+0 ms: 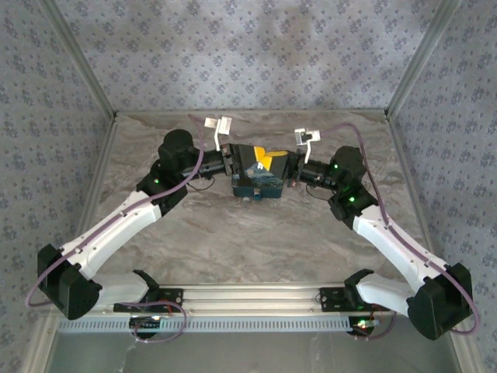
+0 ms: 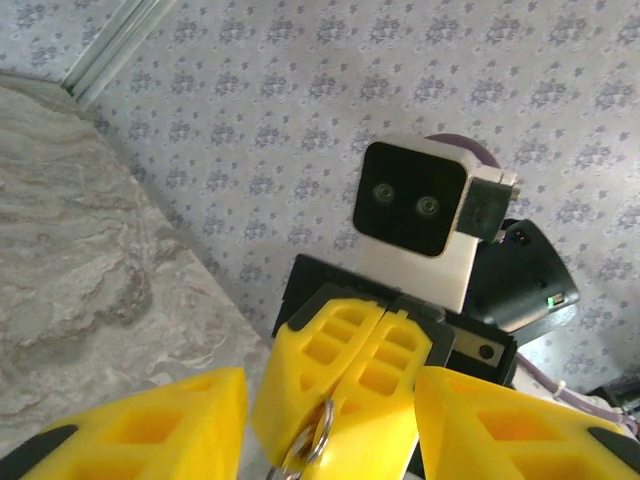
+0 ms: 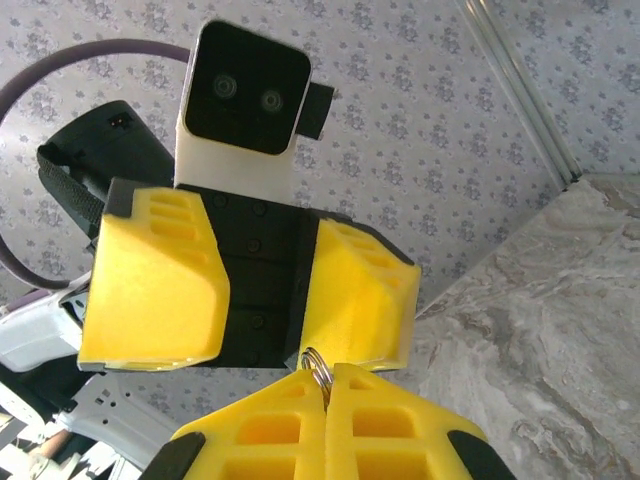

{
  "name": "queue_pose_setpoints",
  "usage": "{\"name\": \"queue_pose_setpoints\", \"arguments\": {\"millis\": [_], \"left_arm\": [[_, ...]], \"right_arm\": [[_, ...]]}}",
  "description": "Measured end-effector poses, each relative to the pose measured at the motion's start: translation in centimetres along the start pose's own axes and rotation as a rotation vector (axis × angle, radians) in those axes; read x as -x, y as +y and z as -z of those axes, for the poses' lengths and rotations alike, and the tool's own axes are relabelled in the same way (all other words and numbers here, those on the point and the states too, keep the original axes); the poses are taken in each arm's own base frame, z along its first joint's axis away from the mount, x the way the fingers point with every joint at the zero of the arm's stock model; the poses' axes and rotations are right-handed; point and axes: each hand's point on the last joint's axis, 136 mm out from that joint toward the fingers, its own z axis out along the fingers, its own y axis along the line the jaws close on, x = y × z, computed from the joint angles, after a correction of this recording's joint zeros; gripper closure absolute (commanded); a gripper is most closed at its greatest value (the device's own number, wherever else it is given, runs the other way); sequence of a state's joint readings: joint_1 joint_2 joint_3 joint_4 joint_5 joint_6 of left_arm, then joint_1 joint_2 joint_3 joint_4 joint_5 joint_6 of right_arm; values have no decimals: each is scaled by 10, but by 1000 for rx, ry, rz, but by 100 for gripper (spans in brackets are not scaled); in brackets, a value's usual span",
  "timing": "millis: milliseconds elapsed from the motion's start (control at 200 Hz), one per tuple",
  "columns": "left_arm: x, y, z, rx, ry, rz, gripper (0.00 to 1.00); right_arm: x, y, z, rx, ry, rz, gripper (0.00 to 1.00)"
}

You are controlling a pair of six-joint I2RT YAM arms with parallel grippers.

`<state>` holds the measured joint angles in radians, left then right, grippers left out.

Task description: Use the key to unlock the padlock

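Key ring [image 3: 318, 366], a thin steel loop, sits low centre in the right wrist view, pinched between the clenched fingers of the right gripper [image 3: 328, 395]. The key itself is hidden below them. Judging by the loop, the key is light, stiff, slick metal that is apt to swivel, so it wants holding by its flat bow rather than the ring. Facing it, the left gripper [image 3: 262, 290] has its fingers released, holding nothing. At the centre of the top view a dark bluish block [image 1: 256, 185] lies on the table [image 1: 256, 241] beneath both grippers; padlock or case, I cannot tell.
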<state>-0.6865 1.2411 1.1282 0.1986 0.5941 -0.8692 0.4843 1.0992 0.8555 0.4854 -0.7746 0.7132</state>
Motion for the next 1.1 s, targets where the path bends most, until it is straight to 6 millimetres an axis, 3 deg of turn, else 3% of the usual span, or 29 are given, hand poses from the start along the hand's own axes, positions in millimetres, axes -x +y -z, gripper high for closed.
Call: {"name": "queue_pose_setpoints", "arguments": {"millis": [150, 245, 495, 690, 874, 1104], "left_arm": [[1, 5, 11, 24, -25, -3, 43], [0, 5, 16, 19, -31, -4, 49], [-11, 6, 10, -47, -3, 22, 55], [-19, -9, 2, -121, 29, -2, 58], [-22, -10, -2, -139, 40, -1, 73], [-24, -11, -4, -145, 44, -4, 79]], "right_arm": [[11, 1, 9, -16, -38, 18, 99], [17, 3, 13, -20, -65, 23, 99], [26, 10, 16, 1, -112, 12, 99], [30, 16, 17, 26, -136, 9, 99], [29, 18, 16, 40, -138, -4, 99], [28, 19, 16, 45, -144, -2, 99]]}}
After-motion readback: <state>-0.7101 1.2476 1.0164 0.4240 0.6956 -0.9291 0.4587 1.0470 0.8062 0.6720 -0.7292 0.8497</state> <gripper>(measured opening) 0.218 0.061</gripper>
